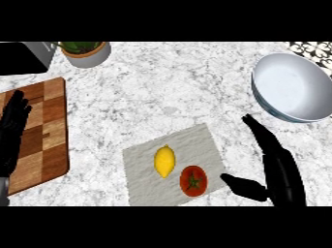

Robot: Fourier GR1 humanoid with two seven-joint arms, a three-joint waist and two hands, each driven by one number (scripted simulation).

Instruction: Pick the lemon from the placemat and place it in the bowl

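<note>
I count one yellow oval lemon (165, 161), one red round tomato (192, 180), one grey cloth placemat (143, 162), one white-blue bowl (294, 87), one wooden cutting board (47, 133), one potted plant (85, 52).

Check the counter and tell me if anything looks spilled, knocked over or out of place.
Nothing stands out. The lemon and tomato lie side by side on the placemat, which sits slightly askew. The bowl is upright and empty; nothing is spilled.
</note>
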